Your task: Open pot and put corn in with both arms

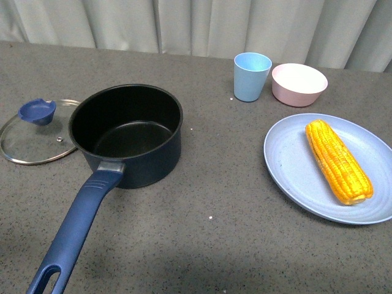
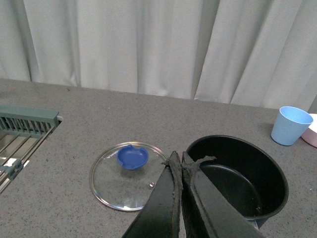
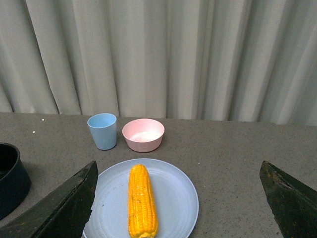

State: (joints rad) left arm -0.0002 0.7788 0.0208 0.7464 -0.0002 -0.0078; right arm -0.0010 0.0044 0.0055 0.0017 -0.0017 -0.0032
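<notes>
the pot (image 1: 131, 131) stands uncovered and empty, with its glass lid (image 1: 30, 144) lying flat just beside its left rim and its long handle (image 1: 73, 233) running toward the robot. the corn (image 1: 338, 160) lies well right of the pot on a pale blue plate (image 1: 288, 171), with bare grey table (image 1: 214, 202) between them, and a blue cup (image 1: 251, 76) and pink bowl (image 1: 299, 84) sit behind and right of the pot. the left gripper (image 2: 179, 158) is clenched on nothing on the robot's side, pointing toward where lid and pot meet, while the right gripper (image 3: 178, 166) is spread wide and empty, facing the corn.
</notes>
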